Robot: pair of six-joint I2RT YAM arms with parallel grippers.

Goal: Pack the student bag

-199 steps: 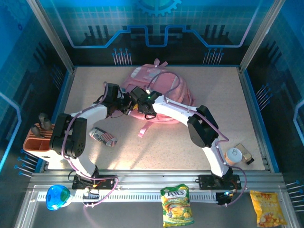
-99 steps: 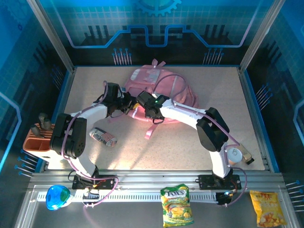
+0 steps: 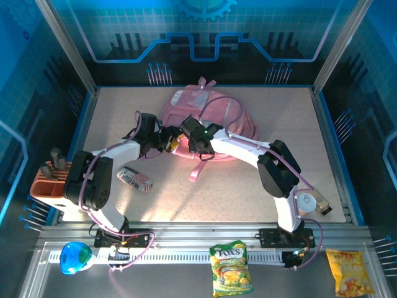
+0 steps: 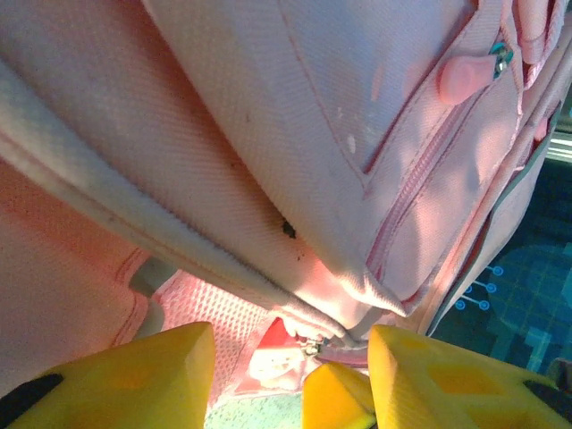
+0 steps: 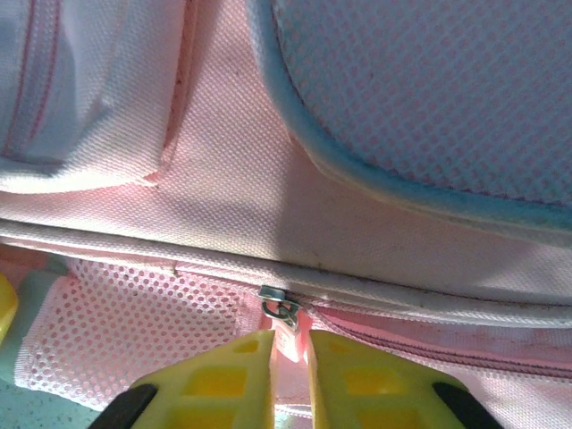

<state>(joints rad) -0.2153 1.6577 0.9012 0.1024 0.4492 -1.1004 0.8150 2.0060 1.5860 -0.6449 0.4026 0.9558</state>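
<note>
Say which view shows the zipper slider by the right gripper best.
Right wrist: the zipper slider is close up, its pink pull pinched in the right gripper. Top external has the student bag, slider too small to tell. Left wrist shows a different pull tab.

Zipper pull (image 5: 286,323) sits mostly hidden between the right gripper (image 5: 288,344)'s 2 fingers (image 5: 223,375), perhaps pinched; the student bag (image 5: 357,223) overruns every edge.

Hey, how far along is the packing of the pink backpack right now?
Early. Nothing looks packed: the striped pouch and green snack packet lie outside the student bag. In hand: the right hand pinches a zipper pull; the left hand is open at the bag's seam. Left, likely: opening, loading, closing.
</note>
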